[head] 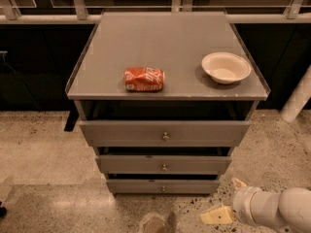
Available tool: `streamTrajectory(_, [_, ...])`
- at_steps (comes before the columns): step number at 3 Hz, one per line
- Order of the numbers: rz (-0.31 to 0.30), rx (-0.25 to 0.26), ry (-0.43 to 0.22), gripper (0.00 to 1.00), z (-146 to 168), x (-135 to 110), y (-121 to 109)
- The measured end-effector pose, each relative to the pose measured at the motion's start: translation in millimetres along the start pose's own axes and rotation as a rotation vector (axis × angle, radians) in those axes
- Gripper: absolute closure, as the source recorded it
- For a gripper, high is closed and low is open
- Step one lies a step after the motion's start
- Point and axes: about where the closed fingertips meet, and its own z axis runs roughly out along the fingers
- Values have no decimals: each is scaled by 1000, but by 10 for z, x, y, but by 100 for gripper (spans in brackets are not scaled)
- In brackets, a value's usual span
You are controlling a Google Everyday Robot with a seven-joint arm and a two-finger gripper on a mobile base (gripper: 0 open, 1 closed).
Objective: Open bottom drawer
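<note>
Nearest, the white end effector (221,199) hangs low, just right of the bottom drawer (136,186). Its two yellowish fingers are apart and hold nothing, and its arm is cut off by the frame edge. The bottom drawer, a narrow grey panel with a small round knob, sits lowest in the table (97,89). Above it come two wider drawer fronts. Higher and farther lie a crushed red can (144,79) and a white bowl (226,67).

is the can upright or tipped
Tipped: the can lies on its side on the cabinet. The gripper hangs low, right of the bottom drawer.
</note>
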Motion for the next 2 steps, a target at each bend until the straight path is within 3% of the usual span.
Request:
streamTrajectory(1, [106, 19, -41, 0, 110, 208, -1])
streamTrajectory(2, [171, 57, -131, 0, 432, 354, -174])
